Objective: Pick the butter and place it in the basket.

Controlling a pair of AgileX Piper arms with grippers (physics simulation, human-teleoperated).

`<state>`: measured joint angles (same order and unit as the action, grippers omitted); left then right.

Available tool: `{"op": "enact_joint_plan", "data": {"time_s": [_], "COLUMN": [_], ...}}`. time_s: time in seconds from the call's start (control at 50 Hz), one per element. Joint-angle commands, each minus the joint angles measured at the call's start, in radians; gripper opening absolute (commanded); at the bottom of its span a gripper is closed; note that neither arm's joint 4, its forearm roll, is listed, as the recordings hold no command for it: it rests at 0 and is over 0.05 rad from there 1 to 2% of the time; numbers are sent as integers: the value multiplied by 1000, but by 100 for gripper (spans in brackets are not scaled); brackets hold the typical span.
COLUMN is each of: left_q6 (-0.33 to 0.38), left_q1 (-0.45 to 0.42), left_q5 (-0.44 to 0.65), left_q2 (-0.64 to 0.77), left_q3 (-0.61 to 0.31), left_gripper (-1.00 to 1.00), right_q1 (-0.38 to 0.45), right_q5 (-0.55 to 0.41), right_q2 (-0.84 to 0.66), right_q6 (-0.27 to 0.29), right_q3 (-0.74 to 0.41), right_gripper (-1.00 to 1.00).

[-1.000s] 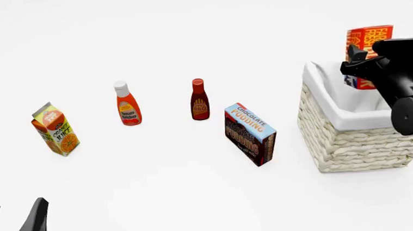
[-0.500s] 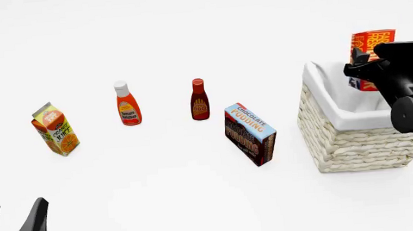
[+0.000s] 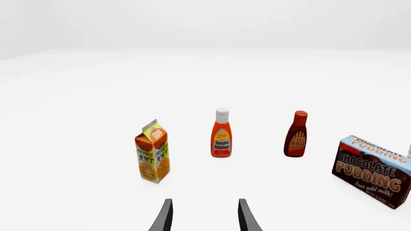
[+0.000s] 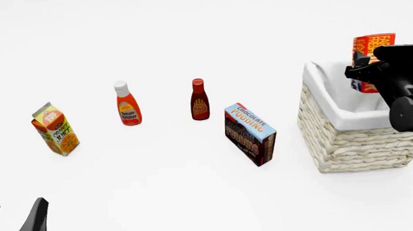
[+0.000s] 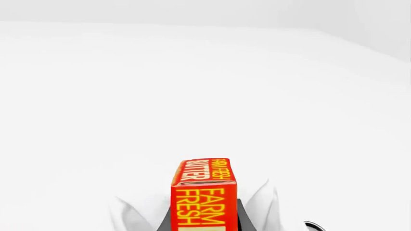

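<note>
The butter (image 4: 373, 48), a red and orange box, stands upright in my right gripper (image 4: 366, 70), which is shut on its lower part. It hangs above the far right part of the basket (image 4: 354, 144), a cream wicker basket with a white cloth lining. In the right wrist view the butter (image 5: 203, 192) fills the space between my dark fingers (image 5: 236, 217), with white folds of the lining just below. My left gripper (image 4: 14, 222) is open and empty at the near left corner. It also shows in the left wrist view (image 3: 205, 216).
An orange juice carton (image 4: 56, 130), a ketchup bottle (image 4: 127, 104) and a BBQ sauce bottle (image 4: 199, 100) stand in a row at the left and middle. A chocolate pudding box (image 4: 250, 134) stands just left of the basket.
My right gripper has carried the butter slightly right and lower over the basket. The left arm and the other items have not moved.
</note>
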<state>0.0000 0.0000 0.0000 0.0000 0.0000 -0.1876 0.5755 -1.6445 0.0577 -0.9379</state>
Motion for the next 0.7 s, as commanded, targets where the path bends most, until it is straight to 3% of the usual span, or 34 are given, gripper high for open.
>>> {"op": "enact_joint_plan", "data": {"time_s": [0.02, 0.7], "left_q6": [0, 0], "left_q1": [0, 0], "left_q5": [0, 0], "left_q2": [0, 0], "left_q3": [0, 0], "left_gripper": [100, 100], "right_q1": [-7, -21], "right_q5": [13, 32], "right_q2": [-11, -79], "right_q6": [-16, -12], "right_q3": [-27, -59], "right_gripper": [-100, -100]}}
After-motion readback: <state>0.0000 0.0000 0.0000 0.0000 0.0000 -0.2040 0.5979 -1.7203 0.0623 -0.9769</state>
